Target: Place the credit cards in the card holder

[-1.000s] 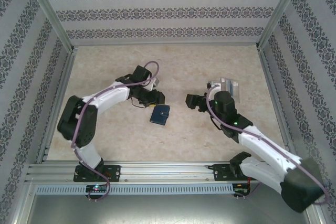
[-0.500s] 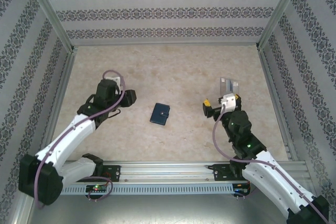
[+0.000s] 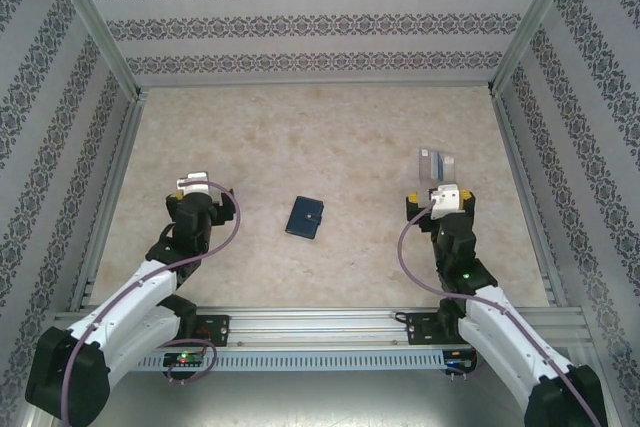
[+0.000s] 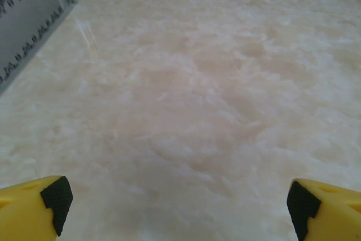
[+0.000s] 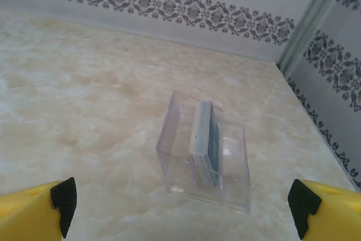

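The card holder [image 3: 305, 217] is a dark navy wallet lying folded shut on the table's middle, its snap tab on the right edge. My left gripper [image 3: 190, 190] stands well to its left, pulled back, open over bare marble [image 4: 180, 207]. My right gripper [image 3: 441, 197] is pulled back on the right side, open with nothing between its fingers [image 5: 180, 210]. Just beyond it a stack of credit cards [image 5: 204, 142], pale with a blue face, stands on edge inside a clear plastic box [image 5: 175, 162].
The clear plastic box [image 3: 437, 164] sits near the right wall. Patterned walls with metal posts close in the marble table on three sides. An aluminium rail [image 3: 320, 322] runs along the near edge by the arm bases.
Both arms have drawn back from the table's middle toward their bases. The left gripper left the card holder and opened wide. The card holder stays where it lay.
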`<act>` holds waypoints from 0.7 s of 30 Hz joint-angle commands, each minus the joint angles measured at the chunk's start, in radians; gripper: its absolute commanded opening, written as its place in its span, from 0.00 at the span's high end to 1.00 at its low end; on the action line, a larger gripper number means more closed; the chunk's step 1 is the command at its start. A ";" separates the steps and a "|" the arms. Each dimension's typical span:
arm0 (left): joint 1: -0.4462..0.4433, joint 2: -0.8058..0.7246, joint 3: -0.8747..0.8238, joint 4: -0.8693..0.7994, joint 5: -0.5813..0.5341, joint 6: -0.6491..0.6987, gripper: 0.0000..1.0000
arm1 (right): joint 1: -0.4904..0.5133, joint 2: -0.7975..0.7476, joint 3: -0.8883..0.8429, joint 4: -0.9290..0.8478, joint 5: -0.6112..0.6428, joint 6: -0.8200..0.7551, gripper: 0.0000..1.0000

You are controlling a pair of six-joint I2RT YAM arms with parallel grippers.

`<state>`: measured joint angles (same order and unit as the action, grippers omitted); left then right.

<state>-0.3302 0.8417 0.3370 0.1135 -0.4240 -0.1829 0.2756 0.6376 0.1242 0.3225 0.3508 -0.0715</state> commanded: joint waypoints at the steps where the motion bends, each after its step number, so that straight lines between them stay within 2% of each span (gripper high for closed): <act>1: 0.027 -0.007 -0.038 0.223 -0.014 0.122 0.01 | -0.048 0.095 -0.025 0.151 -0.074 0.065 0.02; 6: 0.108 0.121 -0.084 0.374 0.121 0.151 0.01 | -0.087 0.205 -0.024 0.285 -0.106 0.049 0.02; 11: 0.154 0.258 -0.129 0.592 0.151 0.128 0.01 | -0.100 0.380 0.029 0.390 -0.151 0.057 0.02; 16: 0.174 0.426 -0.064 0.676 0.201 0.144 0.01 | -0.112 0.538 0.072 0.526 -0.177 0.081 0.02; 17: 0.181 0.436 -0.028 0.614 0.201 0.142 0.01 | -0.114 0.562 0.082 0.544 -0.182 0.079 0.02; 19: 0.191 0.464 -0.017 0.632 0.203 0.171 0.01 | -0.116 0.579 0.110 0.514 -0.189 0.052 0.02; 21: 0.220 0.480 -0.005 0.629 0.241 0.171 0.01 | -0.116 0.610 0.103 0.574 -0.199 0.019 0.02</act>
<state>-0.1463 1.3071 0.2985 0.6640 -0.2314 -0.0437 0.1669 1.2240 0.2047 0.7868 0.1844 -0.0292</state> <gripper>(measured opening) 0.993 0.983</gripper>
